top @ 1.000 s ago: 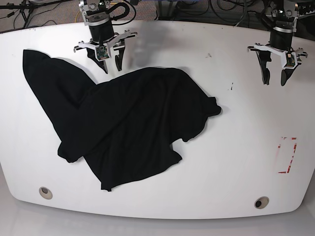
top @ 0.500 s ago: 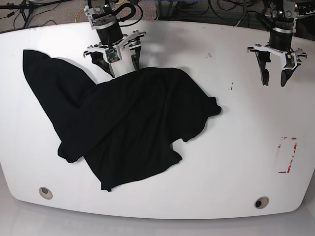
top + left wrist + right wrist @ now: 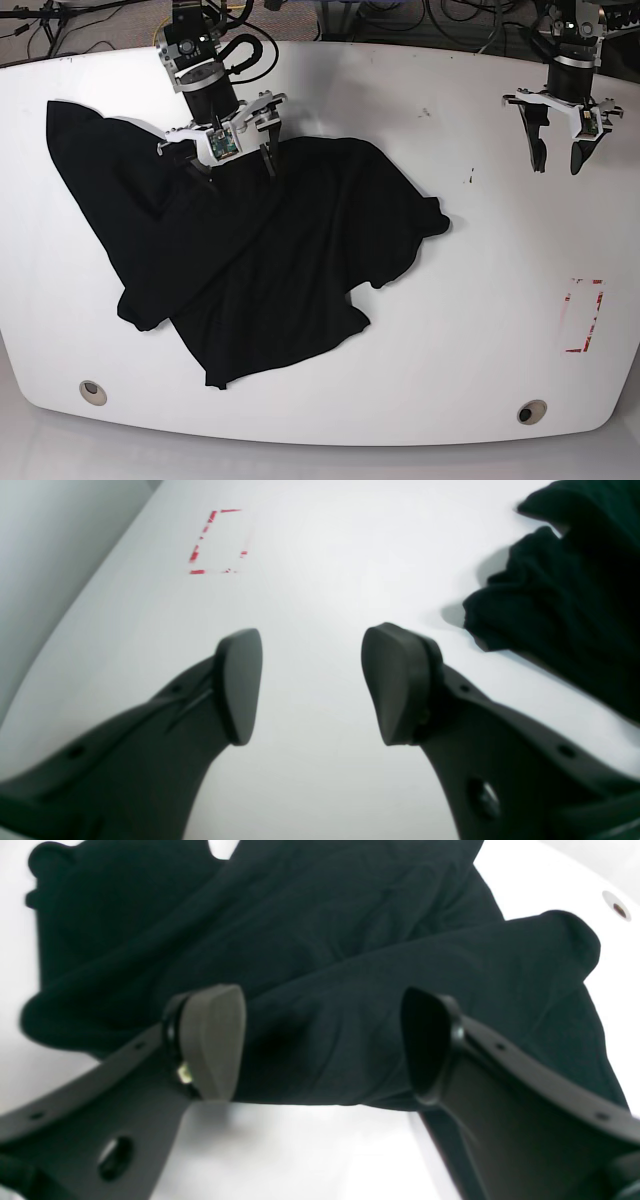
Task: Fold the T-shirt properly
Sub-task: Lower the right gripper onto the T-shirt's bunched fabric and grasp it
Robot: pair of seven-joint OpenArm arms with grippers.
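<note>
- The right gripper (image 3: 228, 163) stands over the far edge of the T-shirt (image 3: 270, 260), its jaws spread wide. The right wrist view shows the two pads (image 3: 212, 1040) apart with black cloth lying flat behind the gap, not pinched between them; whether the tips touch the fabric I cannot tell.
- The left gripper (image 3: 558, 158) hangs above bare table (image 3: 480, 300) near the far right edge, jaws half open and holding nothing. In its wrist view the fingers (image 3: 240, 685) frame only white surface.
- The T-shirt lies crumpled and unfolded on the left and middle of the table. Its long axis runs diagonally, from the far left corner toward the near middle, with one lobe reaching right toward the table's centre.
- Only the base view shows the whole garment and both arms at once.
- The left wrist view shows the garment's rumpled right edge (image 3: 560, 595) close up, well apart from that gripper, and a broken red rectangle (image 3: 217, 542) marked on the table beyond.
- The right wrist view shows overlapping layers and creases in the cloth (image 3: 350, 965).
</note>
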